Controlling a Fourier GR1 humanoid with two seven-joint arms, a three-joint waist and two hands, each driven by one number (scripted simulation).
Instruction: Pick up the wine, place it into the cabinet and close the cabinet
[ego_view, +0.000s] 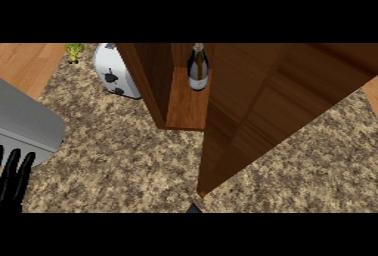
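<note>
One wine bottle (197, 67) is seen upright inside the open cabinet (184, 107).
Left robot hand (15, 177) is rested open at the near left edge.

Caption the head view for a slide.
Wine bottle stands on the cabinet shelf, door open; left hand rests open at lower left.

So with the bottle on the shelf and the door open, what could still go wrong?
The dark glass wine bottle stands well back from the front edge of the wooden cabinet shelf; the swinging wooden cabinet door should clear it. The right robot hand is out of view, so its contact with the door cannot be checked. The left robot hand rests open, far away.
</note>
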